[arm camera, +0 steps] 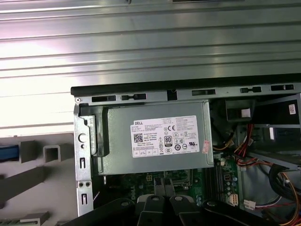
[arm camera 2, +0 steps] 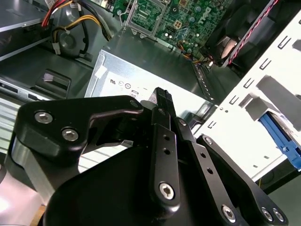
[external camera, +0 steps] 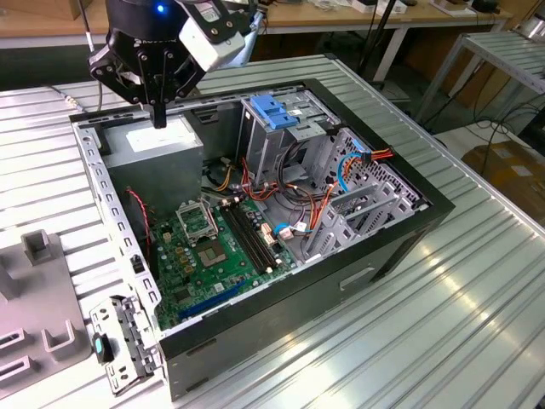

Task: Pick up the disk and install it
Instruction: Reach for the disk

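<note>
My gripper (external camera: 159, 119) hangs just above the grey power supply box (external camera: 157, 145) at the back corner of the open computer case (external camera: 358, 256). Its black fingers are pressed together with nothing between them, as the second wrist view shows at the gripper (arm camera 2: 163, 96). In the first wrist view the gripper (arm camera: 162, 184) sits by the power supply's white sticker (arm camera: 167, 135). A strip of blue plastic (arm camera: 8, 153) lies in the grey fixture outside the case; it may be the disk's carrier, and the disk's face is out of view.
Inside the case are the green motherboard (external camera: 213, 247), red and orange cables (external camera: 319, 209), and a tall metal cage with a blue top (external camera: 277, 111). A grey slotted fixture (external camera: 38, 298) and a loose bracket (external camera: 123, 345) lie on the ribbed metal table (external camera: 460, 315).
</note>
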`<state>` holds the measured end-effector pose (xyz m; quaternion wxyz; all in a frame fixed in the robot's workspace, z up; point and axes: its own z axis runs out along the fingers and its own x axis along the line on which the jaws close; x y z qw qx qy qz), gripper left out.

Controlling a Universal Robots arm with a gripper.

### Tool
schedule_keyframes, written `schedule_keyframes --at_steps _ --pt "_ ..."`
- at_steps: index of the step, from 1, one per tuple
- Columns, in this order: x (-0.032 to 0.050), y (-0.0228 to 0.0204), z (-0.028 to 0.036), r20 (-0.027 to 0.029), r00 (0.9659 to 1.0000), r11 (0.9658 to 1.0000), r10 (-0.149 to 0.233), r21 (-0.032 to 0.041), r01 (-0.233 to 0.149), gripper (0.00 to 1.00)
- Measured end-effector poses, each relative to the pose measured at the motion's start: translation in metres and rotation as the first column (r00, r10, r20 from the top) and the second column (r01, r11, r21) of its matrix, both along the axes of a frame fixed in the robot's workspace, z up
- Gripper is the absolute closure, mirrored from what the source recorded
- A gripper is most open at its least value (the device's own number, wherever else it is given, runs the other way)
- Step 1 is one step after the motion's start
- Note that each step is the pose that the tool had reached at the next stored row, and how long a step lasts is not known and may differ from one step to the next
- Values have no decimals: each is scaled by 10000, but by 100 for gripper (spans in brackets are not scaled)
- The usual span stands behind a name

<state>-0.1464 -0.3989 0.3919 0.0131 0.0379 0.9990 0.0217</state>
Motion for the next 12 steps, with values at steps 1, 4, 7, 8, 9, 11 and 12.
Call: schedule_keyframes --at_steps 1,4,7,8,9,11,12 --pt "-4 0 0 0 10000 10000 0 0 0 89" --pt "-12 0 0 0 10000 10000 0 0 0 89" --pt "-22 0 -1 0 10000 10000 0 0 0 89" --pt "-25 0 -1 0 10000 10000 0 -1 0 89" --pt "-28 0 -1 0 10000 10000 0 0 0 89" --pt "-33 0 -2 0 10000 10000 0 0 0 89" --pt "-36 0 -2 0 10000 10000 0 0 0 89"
